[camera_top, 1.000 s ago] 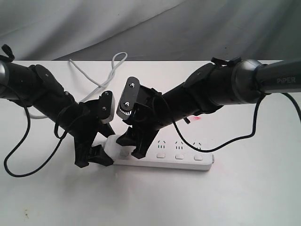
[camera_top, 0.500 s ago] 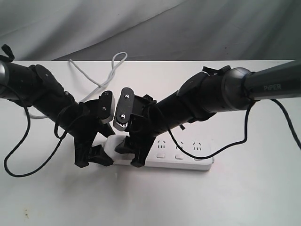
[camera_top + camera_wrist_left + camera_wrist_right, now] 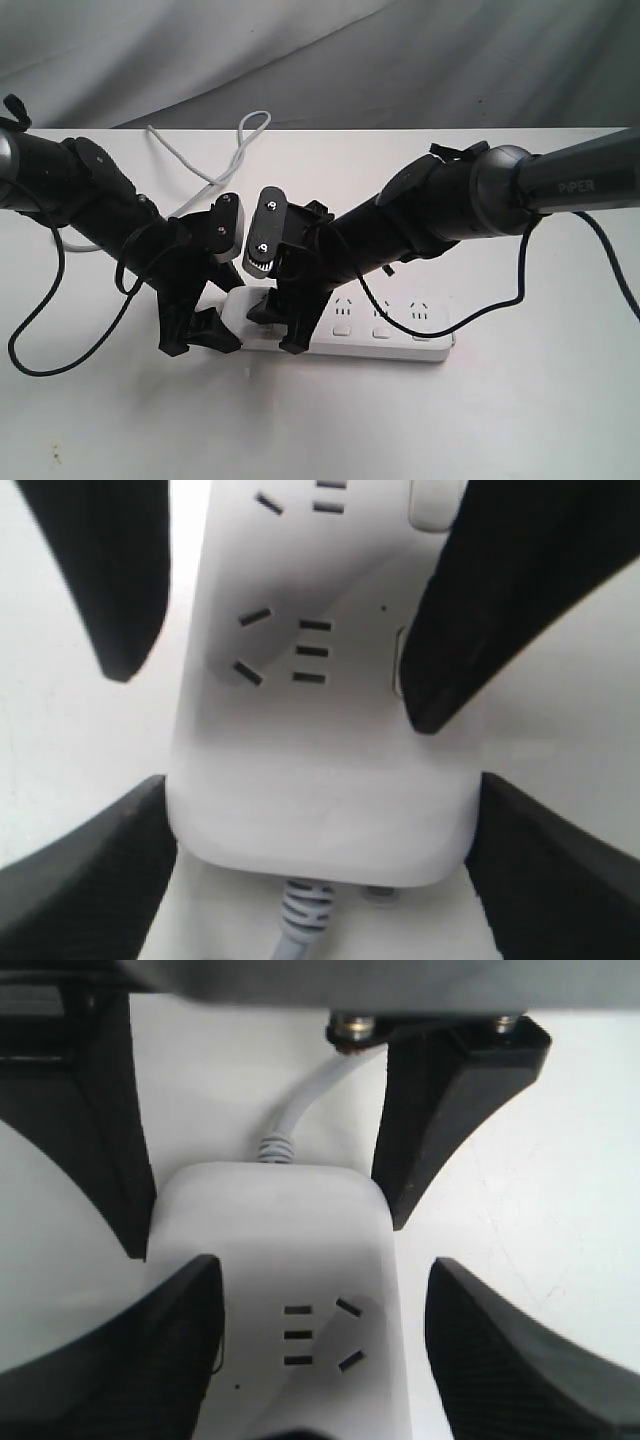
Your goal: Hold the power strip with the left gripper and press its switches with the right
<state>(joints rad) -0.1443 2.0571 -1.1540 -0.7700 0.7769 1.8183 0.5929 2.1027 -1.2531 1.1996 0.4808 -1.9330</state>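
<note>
The white power strip lies across the table, its grey cord running to the back. My left gripper is shut on the strip's cord end, one finger against each long side. My right gripper stands open just beside it, over the first socket group. One of its fingers comes down on the switch edge and covers the first switch, while the other finger hangs off the far side. Three switches show to the right; a fourth is partly visible in the left wrist view.
The two claws stand almost touching at the strip's left end. The left arm's loose black cable loops over the table at the left. A grey cloth backdrop hangs behind the white table.
My right gripper has moved down and slightly left onto the strip's left end, mostly in the first half second. The left gripper and the strip have stayed put.
</note>
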